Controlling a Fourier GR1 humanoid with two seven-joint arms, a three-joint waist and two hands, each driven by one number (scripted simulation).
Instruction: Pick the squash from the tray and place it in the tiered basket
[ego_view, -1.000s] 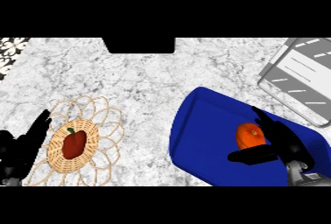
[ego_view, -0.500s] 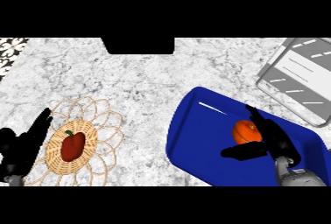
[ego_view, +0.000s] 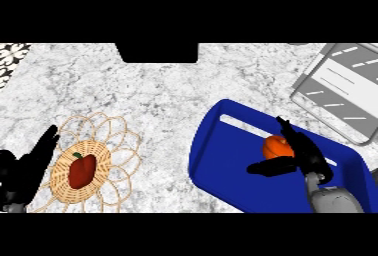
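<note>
An orange squash (ego_view: 274, 147) lies on the blue tray (ego_view: 221, 165) at the right of the counter. My right hand (ego_view: 303, 152) is over the tray, its fingers stretched along the squash's right side and its thumb reaching under the squash's lower edge; the fingers are not curled round it. The tiered basket (ego_view: 122, 150), a wicker piece with looped rim, sits at the lower left and holds a red pepper (ego_view: 82, 170). Beside the basket's left rim my left hand (ego_view: 26, 172) rests open, fingers pointing up.
A grey metal rack (ego_view: 343, 90) stands at the upper right, just beyond the tray's far corner. A dark recess (ego_view: 157, 51) cuts into the counter's back edge. Marble counter stretches between basket and tray.
My right hand has moved left and up the tray, closing in on the squash so that fingers and thumb now bracket it. The left hand has shifted slightly.
</note>
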